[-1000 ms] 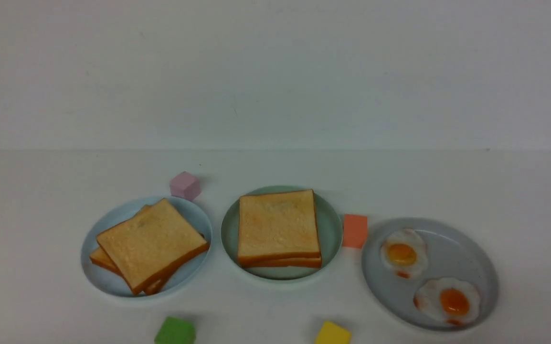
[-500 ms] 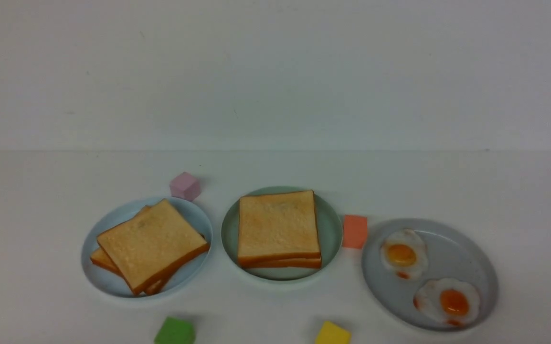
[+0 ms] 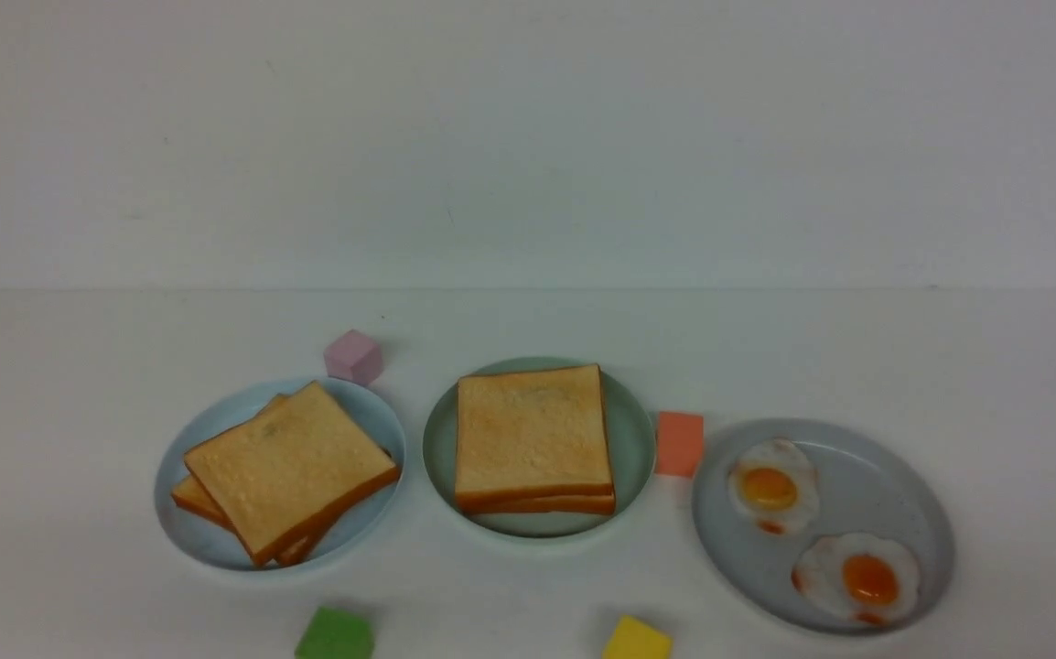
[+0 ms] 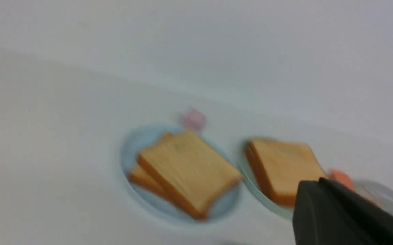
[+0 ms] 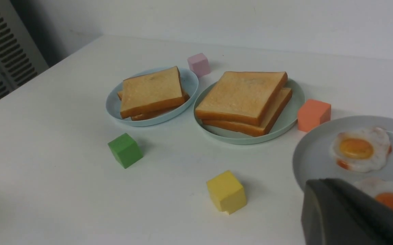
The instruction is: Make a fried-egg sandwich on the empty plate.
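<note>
White table [image 3: 528,595], sandwich [image 3: 533,437] well apart from both end effectors, both grippers shut and empty.

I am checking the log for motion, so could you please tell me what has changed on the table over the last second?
Nothing has visibly changed in the front view. The sandwich sits on the mint-green plate, the spare toast on the pale blue plate, both eggs on the grey plate, and the blocks are unmoved.

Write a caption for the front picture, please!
Stacked toast on the green plate, beside spare toast and two fried eggs.
</note>
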